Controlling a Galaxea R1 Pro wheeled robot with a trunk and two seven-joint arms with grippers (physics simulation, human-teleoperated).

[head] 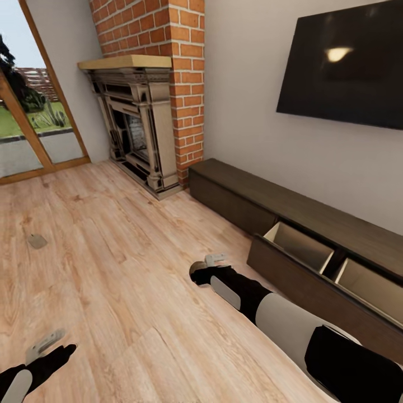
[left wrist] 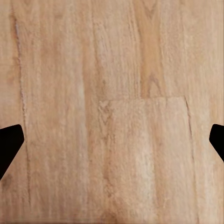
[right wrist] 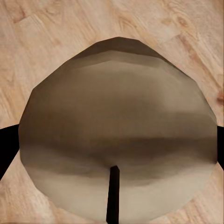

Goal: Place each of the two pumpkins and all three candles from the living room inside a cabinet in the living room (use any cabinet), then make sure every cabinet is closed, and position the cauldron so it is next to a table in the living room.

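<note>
We see our right hand [head: 208, 267] reaching forward over the plank floor [head: 112, 268], closed on a candle [right wrist: 116, 140]; in the right wrist view its flat beige-grey top sits between the two dark fingertips [right wrist: 7, 149], with a thin black wick running across it. In the head view the candle shows as a small brownish lump at the tip of that hand, just left of the cabinet [head: 313, 263].

The cabinet is the long low dark-brown unit along the right wall, under the wall-mounted black TV [head: 347, 61]. Its nearer front panel is pulled straight out as a drawer, showing two pale wood compartments; the far section's front is closed.

Our left hand [head: 42, 346] hovers low at the near left, spread wide and holding nothing, its fingertips far apart above bare planks in the left wrist view.

A second candle [head: 37, 241] lies on the floor at the far left. Beyond stands the red-brick fireplace [head: 140, 123].

We can read no writing or label anywhere.
</note>
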